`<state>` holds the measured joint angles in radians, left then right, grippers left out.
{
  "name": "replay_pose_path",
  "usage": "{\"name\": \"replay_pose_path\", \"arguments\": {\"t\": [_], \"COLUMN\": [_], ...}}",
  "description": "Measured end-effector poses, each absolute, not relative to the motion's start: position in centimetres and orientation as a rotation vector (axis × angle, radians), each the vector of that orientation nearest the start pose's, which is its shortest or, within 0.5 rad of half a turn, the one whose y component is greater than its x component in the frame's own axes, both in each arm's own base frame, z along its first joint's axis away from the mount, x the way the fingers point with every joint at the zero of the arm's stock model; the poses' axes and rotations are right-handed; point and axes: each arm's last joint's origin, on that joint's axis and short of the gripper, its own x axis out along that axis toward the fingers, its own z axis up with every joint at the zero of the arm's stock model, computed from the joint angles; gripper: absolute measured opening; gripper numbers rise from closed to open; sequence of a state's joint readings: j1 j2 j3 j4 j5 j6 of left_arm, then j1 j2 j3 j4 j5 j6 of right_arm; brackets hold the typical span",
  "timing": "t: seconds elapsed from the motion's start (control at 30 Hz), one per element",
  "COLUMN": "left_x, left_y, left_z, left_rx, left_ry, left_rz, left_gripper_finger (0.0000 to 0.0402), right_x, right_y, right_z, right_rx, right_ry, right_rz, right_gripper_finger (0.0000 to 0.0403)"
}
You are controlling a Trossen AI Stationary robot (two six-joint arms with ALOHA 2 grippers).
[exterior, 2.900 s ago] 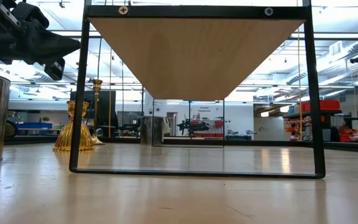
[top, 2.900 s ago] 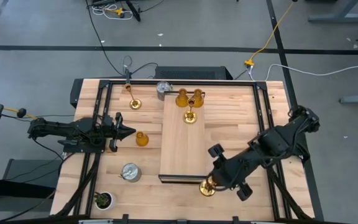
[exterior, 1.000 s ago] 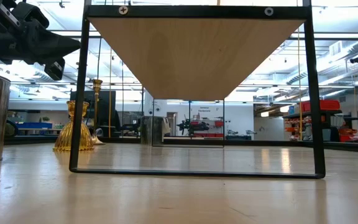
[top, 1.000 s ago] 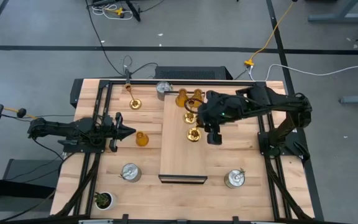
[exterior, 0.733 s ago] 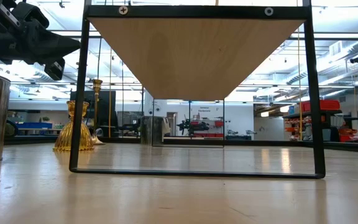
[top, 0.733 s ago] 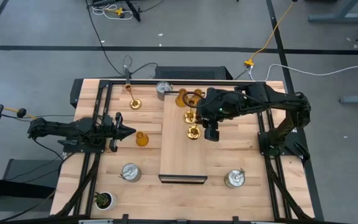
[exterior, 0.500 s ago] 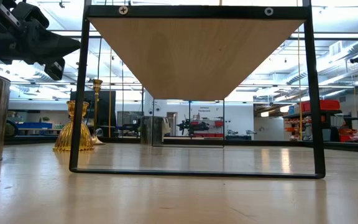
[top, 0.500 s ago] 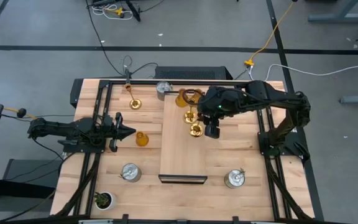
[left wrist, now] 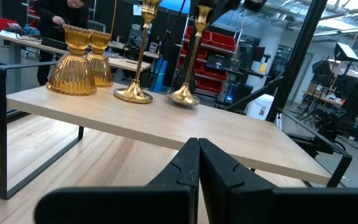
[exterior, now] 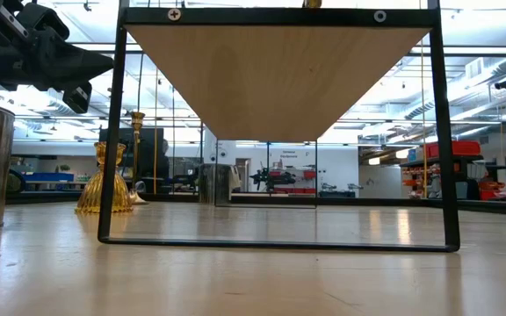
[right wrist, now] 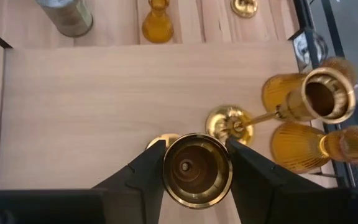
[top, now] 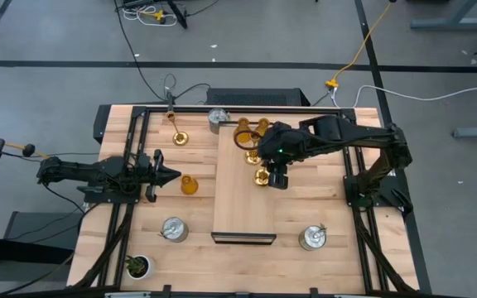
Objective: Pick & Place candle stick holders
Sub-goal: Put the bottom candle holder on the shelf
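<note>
While hidden overhead, right pincer (right wrist: 197,163) grips gold holder (right wrist: 197,169), left pincer (left wrist: 197,163) closed.

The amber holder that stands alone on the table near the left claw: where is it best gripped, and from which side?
Probably at the narrow neck just under the cup, coming in level from the left arm's side. The amber holder stands upright, and its flared, ribbed skirt looks too wide and sloped for a firm hold. The left claw, now shut, is nearest.

A tiny potted plant (top: 137,266) sits at the table's (top: 330,207) near-left corner (well apart from the raised shelf (top: 243,194)).
</note>
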<state>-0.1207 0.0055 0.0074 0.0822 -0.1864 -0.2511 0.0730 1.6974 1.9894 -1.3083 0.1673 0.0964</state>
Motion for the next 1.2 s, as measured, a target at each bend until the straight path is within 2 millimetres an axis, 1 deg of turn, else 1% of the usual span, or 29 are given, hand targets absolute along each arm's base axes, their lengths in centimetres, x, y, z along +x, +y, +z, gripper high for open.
{"name": "replay_pose_path", "arguments": {"t": [0.1, 0.87, 1.2], "left_x": [9.7, 9.7, 9.7], "left_y": [-0.6, -0.6, -0.6], "left_z": [17.3, 17.3, 17.3], "left_rx": [-0.263, -0.264, -0.263], "left_ry": [-0.090, -0.091, -0.090], "left_rz": [0.055, 0.055, 0.055], "left_gripper_finger": [0.0010, 0.0010, 0.0010], "right_x": [32.2, 32.4, 32.4], "right_y": [1.6, 0.5, 0.3], "right_z": [40.9, 41.0, 41.0], "right_rx": [-0.031, -0.010, -0.010], "right_ry": [1.012, 0.993, 0.986], "right_rz": [-0.141, -0.175, -0.176], "right_gripper_finger": [0.0158, 0.0158, 0.0158]}}
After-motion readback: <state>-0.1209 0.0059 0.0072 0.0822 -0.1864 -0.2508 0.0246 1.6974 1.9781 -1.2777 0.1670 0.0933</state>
